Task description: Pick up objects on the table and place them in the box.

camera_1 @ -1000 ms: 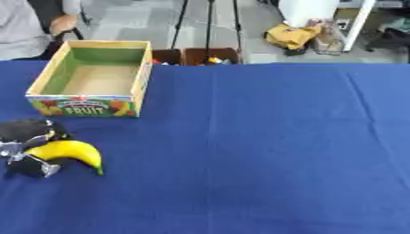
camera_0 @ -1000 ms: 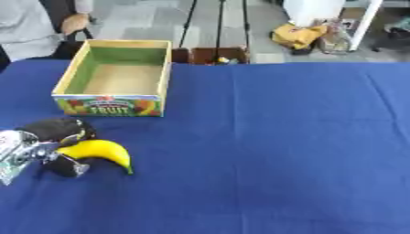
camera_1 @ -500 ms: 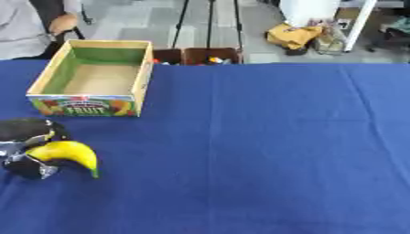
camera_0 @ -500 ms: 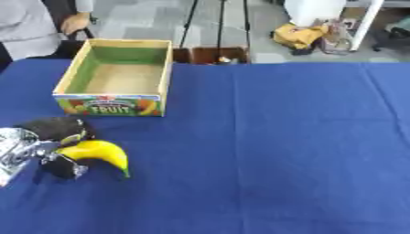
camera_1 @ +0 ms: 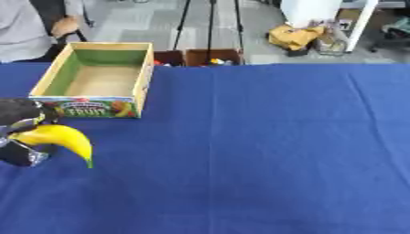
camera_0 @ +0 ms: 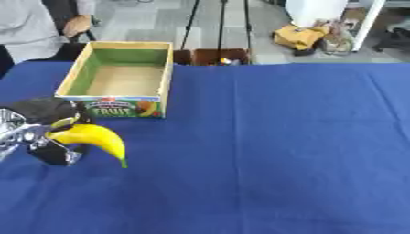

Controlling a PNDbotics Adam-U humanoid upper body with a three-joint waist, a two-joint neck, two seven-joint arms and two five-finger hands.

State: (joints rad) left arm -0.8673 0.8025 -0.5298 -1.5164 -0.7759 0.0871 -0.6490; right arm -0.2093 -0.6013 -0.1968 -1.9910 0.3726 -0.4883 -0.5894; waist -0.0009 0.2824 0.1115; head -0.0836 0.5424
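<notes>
- My left hand [camera_0: 44, 132] is at the left edge of the blue table [camera_0: 280, 151], fingers curled round a yellow banana [camera_0: 92, 138] (its green tip points down and to the right).
- The banana sits just in front of the cardboard fruit box [camera_0: 120, 77], near its printed front wall, not inside it.
- The box stands open.

- I see the blue tabletop [camera_0: 280, 137] bare across its whole middle and right, so a hand can sweep there freely.
- The box [camera_0: 120, 77] stands at far left, open on top; its walls block a low approach.
- My left hand [camera_0: 40, 132], curled round the banana [camera_0: 92, 137], fills the room just before the box.
</notes>
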